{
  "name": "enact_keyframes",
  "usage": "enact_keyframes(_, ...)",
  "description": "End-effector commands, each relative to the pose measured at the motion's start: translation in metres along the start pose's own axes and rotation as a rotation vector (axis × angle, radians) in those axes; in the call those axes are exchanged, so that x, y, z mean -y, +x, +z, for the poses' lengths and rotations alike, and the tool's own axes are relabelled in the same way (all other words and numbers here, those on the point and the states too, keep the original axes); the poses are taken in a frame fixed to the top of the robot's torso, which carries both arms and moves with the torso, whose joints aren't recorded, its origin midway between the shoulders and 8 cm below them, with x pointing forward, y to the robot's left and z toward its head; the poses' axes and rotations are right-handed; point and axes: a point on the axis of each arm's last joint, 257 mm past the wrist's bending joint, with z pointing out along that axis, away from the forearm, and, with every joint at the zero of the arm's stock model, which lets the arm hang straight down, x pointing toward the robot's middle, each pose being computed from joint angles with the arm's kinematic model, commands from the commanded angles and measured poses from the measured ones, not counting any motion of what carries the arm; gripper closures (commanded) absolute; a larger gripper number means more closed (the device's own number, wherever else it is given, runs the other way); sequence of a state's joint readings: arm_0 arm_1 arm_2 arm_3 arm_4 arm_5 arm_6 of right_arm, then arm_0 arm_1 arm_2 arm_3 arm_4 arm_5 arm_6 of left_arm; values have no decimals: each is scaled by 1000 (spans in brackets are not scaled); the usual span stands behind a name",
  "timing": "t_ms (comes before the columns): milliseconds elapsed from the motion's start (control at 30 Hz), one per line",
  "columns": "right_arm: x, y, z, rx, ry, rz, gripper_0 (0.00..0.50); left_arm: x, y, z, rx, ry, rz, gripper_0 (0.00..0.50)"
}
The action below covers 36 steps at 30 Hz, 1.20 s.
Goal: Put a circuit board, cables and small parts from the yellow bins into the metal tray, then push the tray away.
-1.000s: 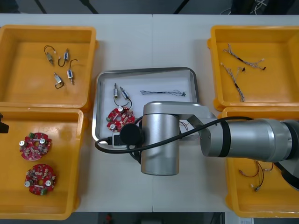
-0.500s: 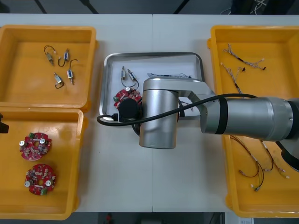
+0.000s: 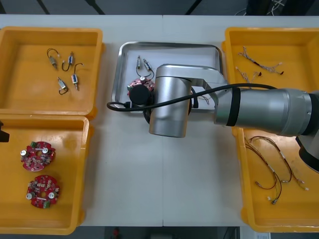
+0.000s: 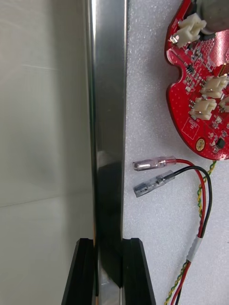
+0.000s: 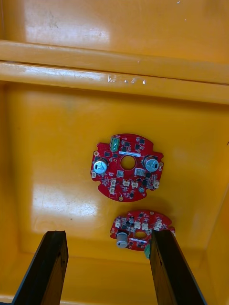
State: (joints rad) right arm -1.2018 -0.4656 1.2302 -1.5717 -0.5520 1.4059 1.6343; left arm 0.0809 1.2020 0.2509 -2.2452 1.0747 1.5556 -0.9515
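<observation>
Pushing turns on one rim. From the front, the metal tray (image 3: pixel 169 45) lies toward the bench's (image 3: pixel 129 174) far edge, between the far yellow bins (image 3: pixel 30 84), and my right arm (image 3: pixel 259 112) reaches over its near rim, far nearer than my left.

At my right wrist, the right fingers (image 4: pixel 82 271) pinch that rim, one inside and one on the bench side. The rim runs straight out from them, with the circuit board (image 4: pixel 202 95) and red and black cable (image 4: pixel 202 190) just inside. I judge the shove should go square to it.

At my left wrist, the left fingers (image 5: pixel 45 267) hang spread over two boards (image 5: pixel 126 167) in a near bin (image 5: pixel 57 119).
</observation>
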Motion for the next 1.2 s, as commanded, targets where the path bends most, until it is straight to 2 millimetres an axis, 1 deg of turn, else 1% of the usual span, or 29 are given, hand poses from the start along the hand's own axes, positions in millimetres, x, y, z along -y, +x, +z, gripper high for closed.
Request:
enact_keyframes(33,49,-18,-18,46,66,5,500,-13,-7,-9,18,-38,80,0)
enact_keyframes(100,57,-25,-17,72,66,-31,500,-13,-7,-9,18,-38,80,0)
enact_keyframes(200,68,-30,-14,100,63,-34,500,-13,-7,-9,18,-38,80,0)
enact_keyframes(467,94,-38,-6,152,98,-11,500,-13,-7,-9,18,-38,80,0)
enact_keyframes(767,122,-48,-2,183,143,-3,500,-13,-7,-9,18,-38,80,0)
enact_keyframes(933,134,-51,2,197,162,1,500,-13,-7,-9,18,-38,80,0)
enact_keyframes(1200,146,-60,4,248,196,-15,500,-13,-7,-9,18,-38,80,0)
